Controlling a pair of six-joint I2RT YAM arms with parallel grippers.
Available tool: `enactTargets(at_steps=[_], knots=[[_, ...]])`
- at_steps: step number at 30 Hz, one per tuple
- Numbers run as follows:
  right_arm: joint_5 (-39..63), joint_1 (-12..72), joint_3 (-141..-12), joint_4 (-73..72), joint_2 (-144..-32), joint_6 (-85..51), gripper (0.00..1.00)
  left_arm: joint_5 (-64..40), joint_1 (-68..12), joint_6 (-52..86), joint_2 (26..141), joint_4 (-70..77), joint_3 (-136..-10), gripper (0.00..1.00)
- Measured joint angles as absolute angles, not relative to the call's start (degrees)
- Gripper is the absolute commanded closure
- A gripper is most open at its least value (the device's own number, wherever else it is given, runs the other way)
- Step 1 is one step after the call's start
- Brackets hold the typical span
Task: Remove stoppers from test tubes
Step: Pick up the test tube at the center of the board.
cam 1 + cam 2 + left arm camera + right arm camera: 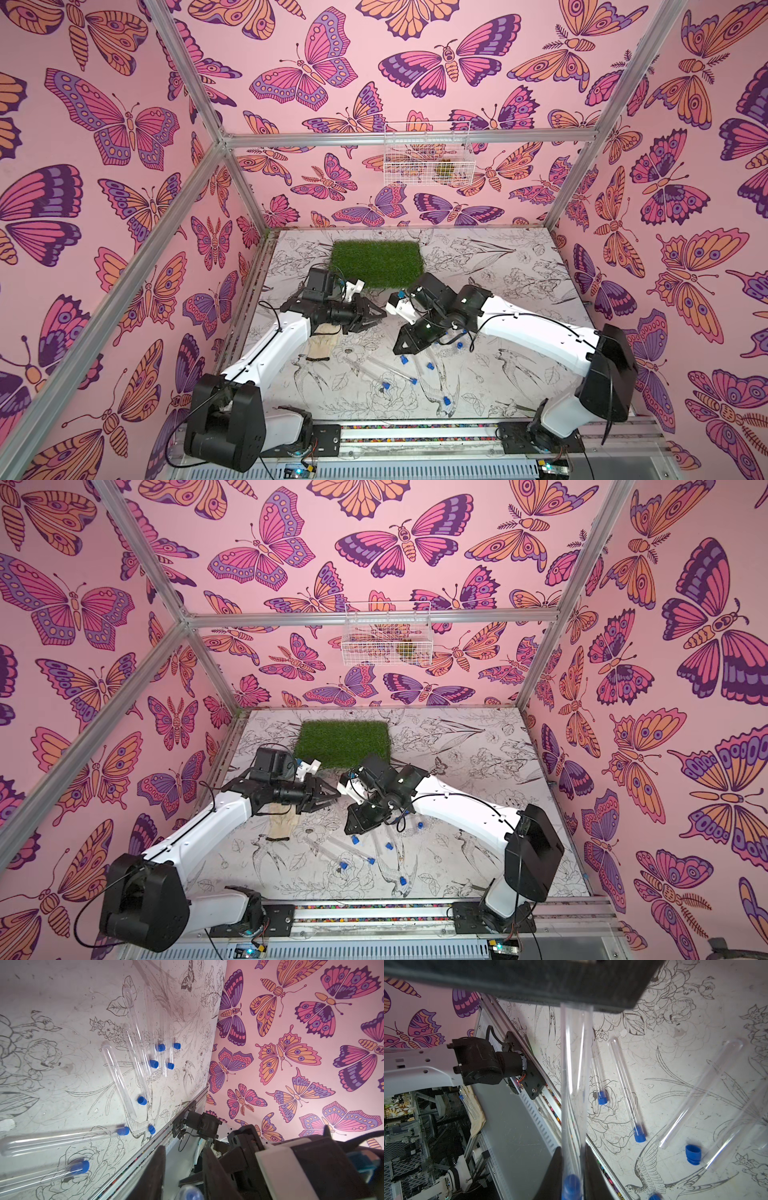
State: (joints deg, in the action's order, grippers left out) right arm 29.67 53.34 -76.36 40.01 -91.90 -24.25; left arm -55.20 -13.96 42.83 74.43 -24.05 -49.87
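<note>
R gripper (573, 1150) pinches a test tube (575, 1064) near its blue stopper (571, 1186). L gripper (182, 1150) sits round tube's other end; can't tell if clamped

bright, even light | soft shadows | wrist-view foreground blurred | edges bowed

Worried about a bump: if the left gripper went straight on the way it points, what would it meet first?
Probably the test tube that the right gripper holds: its end already sits between the left gripper tips. Depth there is unclear.
</note>
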Motion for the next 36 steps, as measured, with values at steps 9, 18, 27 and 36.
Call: enactTargets(at_steps=[9, 18, 27, 36], knots=[[29.6, 53.4, -76.4, 39.9, -92.5, -24.4, 0.84, -54.3, -14.0, 41.1, 74.4, -26.2, -50.7, 0.81], [27.6, 53.5, -77.0, 40.4, -92.4, -24.6, 0.64, -53.5, -14.0, 39.4, 74.4, -28.2, -50.9, 0.94], [21.8, 52.9, -77.4, 41.8, -86.6, -25.3, 0.42, -52.3, -13.9, 38.9, 74.4, -29.0, -50.9, 0.95], [16.9, 48.8, -67.4, 34.2, -72.1, -30.8, 0.35, -47.0, -13.8, 44.2, 70.7, -28.3, -50.9, 0.95]])
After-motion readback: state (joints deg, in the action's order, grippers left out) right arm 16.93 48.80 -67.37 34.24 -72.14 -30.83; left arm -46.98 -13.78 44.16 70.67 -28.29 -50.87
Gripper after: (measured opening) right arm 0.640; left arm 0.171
